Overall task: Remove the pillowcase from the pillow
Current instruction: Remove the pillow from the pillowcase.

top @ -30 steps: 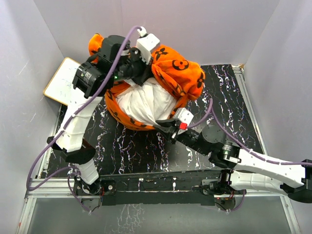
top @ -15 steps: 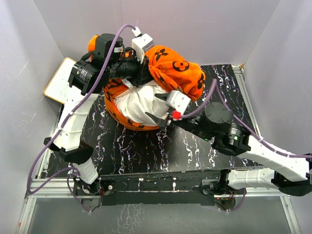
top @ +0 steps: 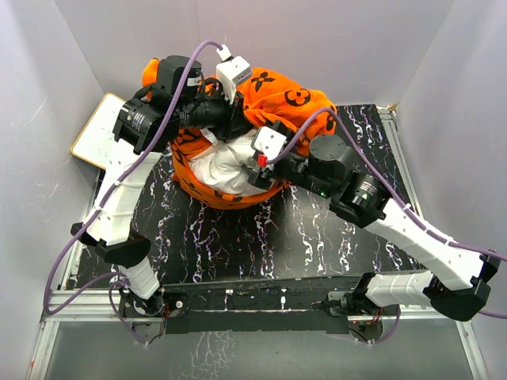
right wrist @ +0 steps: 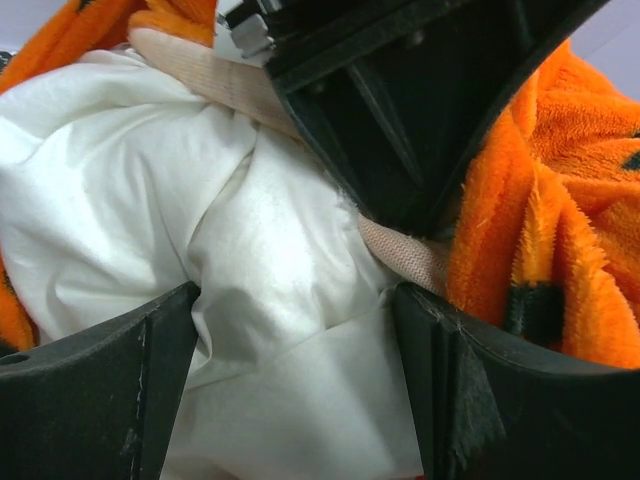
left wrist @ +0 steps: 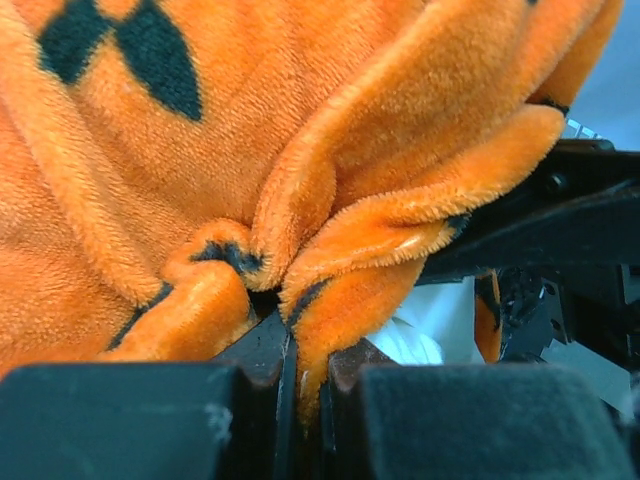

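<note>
Left pincer (left wrist: 305, 375) pinches the pillowcase (left wrist: 300, 130) (right pincer (right wrist: 295, 385) gapes over pillow (right wrist: 250, 250)).

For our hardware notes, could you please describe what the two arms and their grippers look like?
The left arm and right arm have white tubular links and black round joints. A purple cable runs along each to a white wrist camera block; the right block has a red mark. The left gripper and right gripper have flat black fingers.
</note>
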You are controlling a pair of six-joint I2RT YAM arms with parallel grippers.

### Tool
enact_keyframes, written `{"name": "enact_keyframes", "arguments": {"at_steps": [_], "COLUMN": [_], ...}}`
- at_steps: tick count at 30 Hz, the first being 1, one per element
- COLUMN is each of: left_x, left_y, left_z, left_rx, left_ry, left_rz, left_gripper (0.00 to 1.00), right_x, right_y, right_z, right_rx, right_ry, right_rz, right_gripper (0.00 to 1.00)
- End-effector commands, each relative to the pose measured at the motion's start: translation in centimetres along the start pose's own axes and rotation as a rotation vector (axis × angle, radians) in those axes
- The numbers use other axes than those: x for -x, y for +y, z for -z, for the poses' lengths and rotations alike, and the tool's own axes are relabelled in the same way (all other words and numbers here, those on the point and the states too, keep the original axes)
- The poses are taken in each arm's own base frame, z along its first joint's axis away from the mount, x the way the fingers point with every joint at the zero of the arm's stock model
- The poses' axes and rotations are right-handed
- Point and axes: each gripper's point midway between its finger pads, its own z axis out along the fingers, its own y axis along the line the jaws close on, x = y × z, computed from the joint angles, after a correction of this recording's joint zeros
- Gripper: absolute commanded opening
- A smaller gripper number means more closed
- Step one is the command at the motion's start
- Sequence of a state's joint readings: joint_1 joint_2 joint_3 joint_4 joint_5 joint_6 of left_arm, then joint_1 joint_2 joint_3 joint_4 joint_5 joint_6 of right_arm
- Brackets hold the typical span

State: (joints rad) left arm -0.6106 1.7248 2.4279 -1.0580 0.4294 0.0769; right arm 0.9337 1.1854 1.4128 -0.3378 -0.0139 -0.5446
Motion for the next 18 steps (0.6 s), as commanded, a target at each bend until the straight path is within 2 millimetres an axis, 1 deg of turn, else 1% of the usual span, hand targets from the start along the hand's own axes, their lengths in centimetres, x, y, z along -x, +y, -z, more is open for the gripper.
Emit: {"name": "enact_keyframes", "arguments": {"at_steps": [1, 2, 4, 7, 10, 11, 12, 14, 16, 17, 18], "left_x": [-5.0, -4.9, -4.6, -3.8, -2.5, -1.9, -1.3, -0.1, 1.1, 1.4, 2.4], "left_y": [0.6, 0.6, 0.4, 0.4, 0.4, 0.6, 0.7, 1.2, 1.8, 2.2, 2.3], "left_z": [-0.3, -0.3, -0.3, -0.2, 0.0, 0.1, 0.2, 0.4, 0.6, 0.6, 0.8], "left_rx": [0.010, 0.007, 0.002, 0.001, -0.001, -0.004, -0.010, -0.009, -0.003, 0.006, 0.013], "left_ry": [0.195, 0.191, 0.181, 0.152, 0.101, 0.076, 0.053, 0.000, -0.059, -0.082, -0.126], "left_rz": [0.091, 0.089, 0.086, 0.072, 0.058, 0.066, 0.079, 0.095, 0.101, 0.104, 0.090], "left_gripper": [0.00, 0.00, 0.00, 0.00, 0.00, 0.00, 0.00, 0.00, 0.00, 0.00, 0.00], "right_x": [-0.9, -1.5, -2.6, -3.2, -3.5, -3.4, -3.4, -3.5, -3.2, -3.1, -3.1], "right_y": [-3.5, -3.0, -1.6, 1.4, 4.9, 5.9, 7.2, 9.4, 11.1, 12.0, 12.9], "right_z": [-0.3, -0.7, -1.7, -3.4, -5.0, -5.4, -5.7, -5.8, -5.3, -5.0, -4.7], "right_rx": [-0.078, -0.059, -0.015, 0.089, 0.216, 0.247, 0.276, 0.310, 0.325, 0.337, 0.347], "right_ry": [0.040, 0.047, 0.053, 0.013, -0.007, -0.005, -0.001, -0.001, -0.022, -0.029, -0.032], "right_rz": [0.048, 0.043, 0.008, -0.104, -0.218, -0.250, -0.273, -0.295, -0.311, -0.319, -0.328], "right_gripper": [0.79, 0.77, 0.68, 0.46, 0.20, 0.13, 0.09, 0.08, 0.08, 0.08, 0.08]}}
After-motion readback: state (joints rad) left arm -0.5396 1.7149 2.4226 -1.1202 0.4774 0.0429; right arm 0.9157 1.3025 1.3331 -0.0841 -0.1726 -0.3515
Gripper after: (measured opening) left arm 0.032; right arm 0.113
